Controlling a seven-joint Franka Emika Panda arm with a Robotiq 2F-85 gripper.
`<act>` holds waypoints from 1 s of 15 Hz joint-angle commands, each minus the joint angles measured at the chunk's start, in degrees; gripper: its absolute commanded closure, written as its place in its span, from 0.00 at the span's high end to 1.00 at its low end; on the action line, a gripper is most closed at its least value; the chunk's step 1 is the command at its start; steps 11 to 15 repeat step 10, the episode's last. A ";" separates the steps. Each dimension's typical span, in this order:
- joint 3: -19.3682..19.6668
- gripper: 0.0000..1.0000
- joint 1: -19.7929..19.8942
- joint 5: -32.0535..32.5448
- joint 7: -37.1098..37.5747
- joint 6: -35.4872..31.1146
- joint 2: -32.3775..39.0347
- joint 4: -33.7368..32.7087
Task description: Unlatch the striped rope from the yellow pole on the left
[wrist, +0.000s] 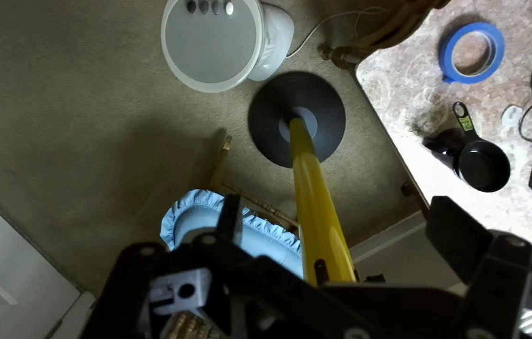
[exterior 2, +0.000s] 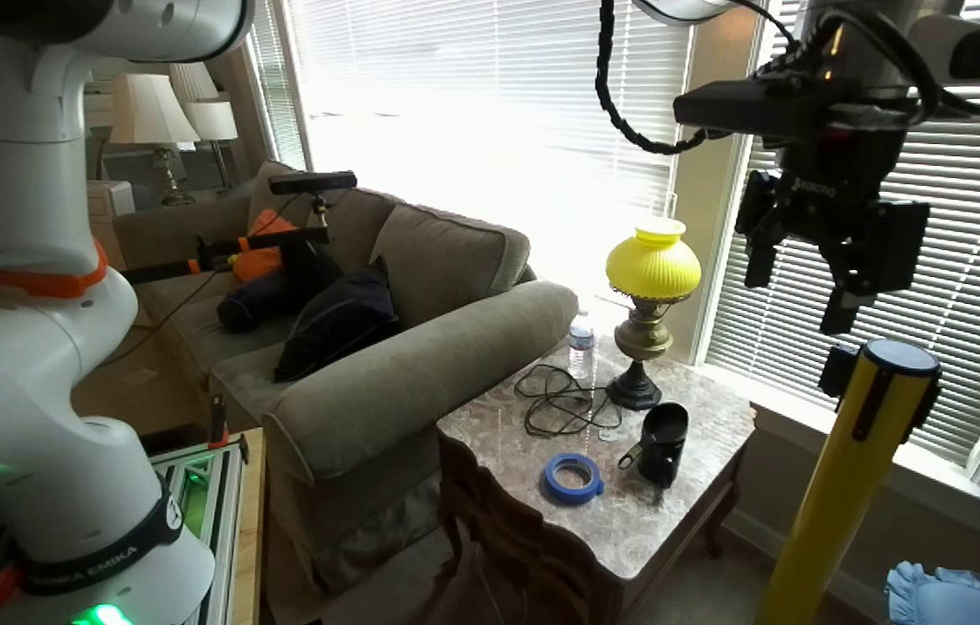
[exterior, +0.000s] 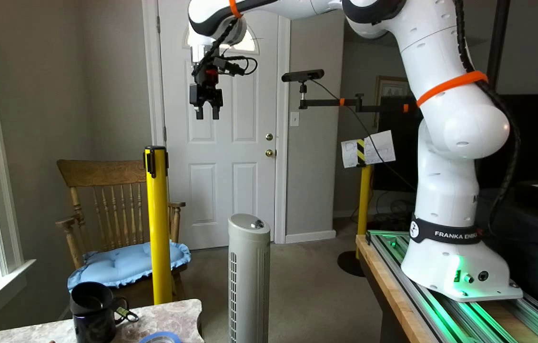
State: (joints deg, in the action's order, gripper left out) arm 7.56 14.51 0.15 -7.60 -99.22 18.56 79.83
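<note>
Aloft, gripper [exterior: 208, 114] spread; yellow pole [exterior: 159, 228] below

In an exterior view the gripper [exterior: 208, 114] hangs with its fingers pointing down and a gap between them. Below it, toward this view's left and apart from it, stands the yellow pole [exterior: 158, 228], upright and black-capped. Farther left and lower is a wooden chair [exterior: 102, 172]; lower still, a desk [exterior: 173, 314] bears a black mug [exterior: 91, 328]. Below and to the right rises a grey tower fan [exterior: 248, 281]. Well to the gripper's right, lower down, a short stretch of striped band [exterior: 360, 151] shows between papers [exterior: 381, 146], atop a slimmer yellow post [exterior: 365, 205].
</note>
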 commanded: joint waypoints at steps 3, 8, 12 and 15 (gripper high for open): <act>0.23 1.00 -1.40 -0.21 1.01 0.78 -1.00 -0.28; 0.45 1.00 -1.27 -0.19 0.98 0.79 -0.79 -0.40; 0.45 1.00 -1.26 -0.19 0.98 0.79 -0.79 -0.40; 0.45 1.00 -1.26 -0.19 0.98 0.79 -0.79 -0.40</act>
